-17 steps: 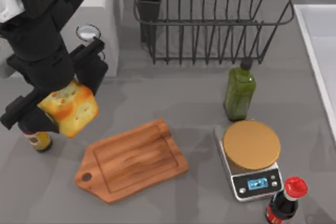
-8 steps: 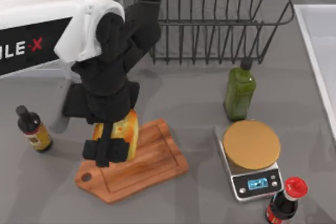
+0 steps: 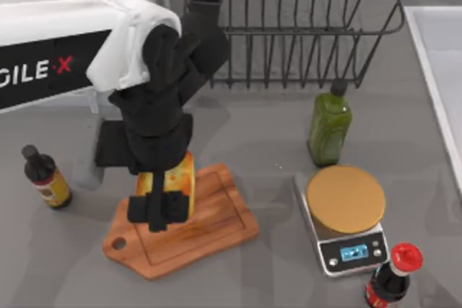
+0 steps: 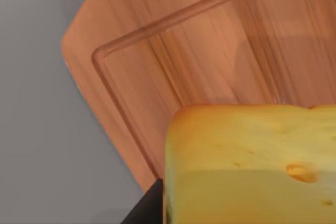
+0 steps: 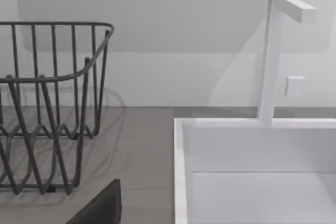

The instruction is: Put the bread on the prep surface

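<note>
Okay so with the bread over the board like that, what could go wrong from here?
The left gripper holds the bread over the cutting board's left part, toward the handle. Released here, the blocky chunk might tip or roll off the near edge onto the table. The small brown bottle stands left of the arm, so a wide retreat could knock it over.

Even, bright light on my top view. Soft shadows lie on the table (image 3: 260, 135). No glare visible.
</note>
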### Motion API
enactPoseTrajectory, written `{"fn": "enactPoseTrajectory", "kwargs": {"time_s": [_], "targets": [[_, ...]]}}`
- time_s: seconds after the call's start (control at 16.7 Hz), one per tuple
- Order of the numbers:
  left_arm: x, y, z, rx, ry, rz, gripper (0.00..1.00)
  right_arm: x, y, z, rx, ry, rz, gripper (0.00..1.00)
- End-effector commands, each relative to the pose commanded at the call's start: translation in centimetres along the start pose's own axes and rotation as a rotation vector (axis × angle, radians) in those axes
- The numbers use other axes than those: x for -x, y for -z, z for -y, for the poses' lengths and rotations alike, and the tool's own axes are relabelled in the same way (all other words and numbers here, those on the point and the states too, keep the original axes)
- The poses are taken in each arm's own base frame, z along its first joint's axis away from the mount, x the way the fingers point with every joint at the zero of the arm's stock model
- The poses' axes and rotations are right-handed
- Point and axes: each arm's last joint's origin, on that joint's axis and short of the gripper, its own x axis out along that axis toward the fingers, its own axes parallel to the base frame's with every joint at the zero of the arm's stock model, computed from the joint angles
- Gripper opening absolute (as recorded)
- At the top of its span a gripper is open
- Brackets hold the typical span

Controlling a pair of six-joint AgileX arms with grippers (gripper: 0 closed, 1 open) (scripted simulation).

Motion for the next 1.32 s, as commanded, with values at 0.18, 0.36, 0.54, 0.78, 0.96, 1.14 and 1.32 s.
{"fn": "enactPoseTrajectory", "kwargs": {"time_s": [0.18,0.36,0.54,0.78,0.96,1.14,1.32], "targets": [[-0.1,-0.1,0.1,0.002,0.002,-0.003,0.00,0.0,0.0,0.0,0.000,0.000,0.000,1.00],[-1.5,-0.1,0.1,0.000,0.001,-0.002,0.00,0.0,0.0,0.0,0.000,0.000,0.000,1.00],[-3.0,0.0,0.1,0.000,0.006,-0.005,0.00,0.0,0.0,0.0,0.000,0.000,0.000,1.00],[-4.5,0.0,0.0,0.000,0.000,0.000,0.00,0.0,0.0,0.0,0.000,0.000,0.000,1.00],[-4.5,0.0,0.0,0.000,0.000,0.000,0.00,0.0,0.0,0.0,0.000,0.000,0.000,1.00],[-4.5,0.0,0.0,0.000,0.000,0.000,0.23,0.0,0.0,0.0,0.000,0.000,0.000,1.00],[-4.5,0.0,0.0,0.000,0.000,0.000,0.45,0.0,0.0,0.0,0.000,0.000,0.000,1.00]]}}
